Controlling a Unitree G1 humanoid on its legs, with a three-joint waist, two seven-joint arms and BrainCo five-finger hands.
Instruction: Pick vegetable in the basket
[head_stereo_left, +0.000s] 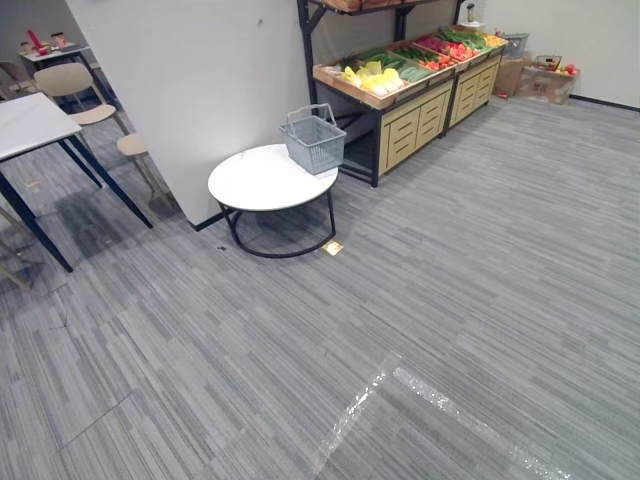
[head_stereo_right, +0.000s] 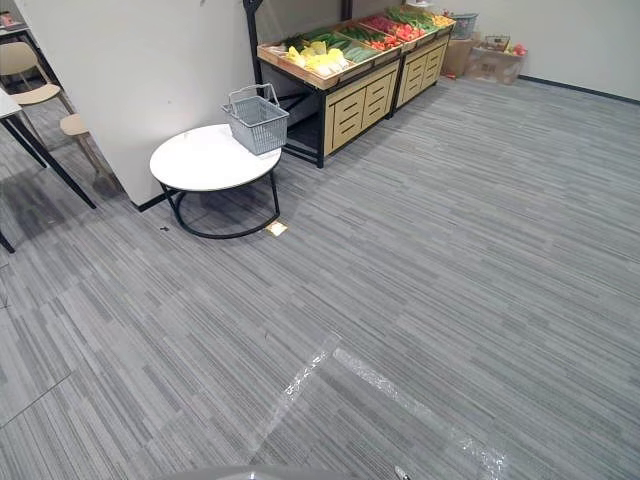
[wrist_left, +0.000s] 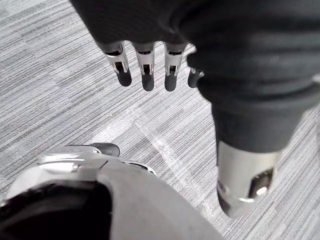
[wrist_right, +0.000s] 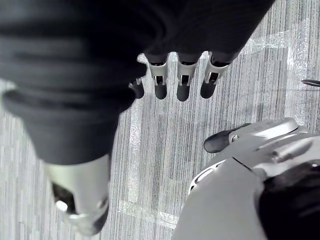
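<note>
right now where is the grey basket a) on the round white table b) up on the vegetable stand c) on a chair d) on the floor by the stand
a: the basket stands on the round white table, at its edge toward the vegetable stand.

Basket (head_stereo_left: 313, 141): grey plastic mesh. Table (head_stereo_left: 255, 182): smooth white top, black metal frame. Floor (head_stereo_left: 480, 290): matt striped carpet. Stand (head_stereo_left: 405, 130): wood, black metal posts
</note>
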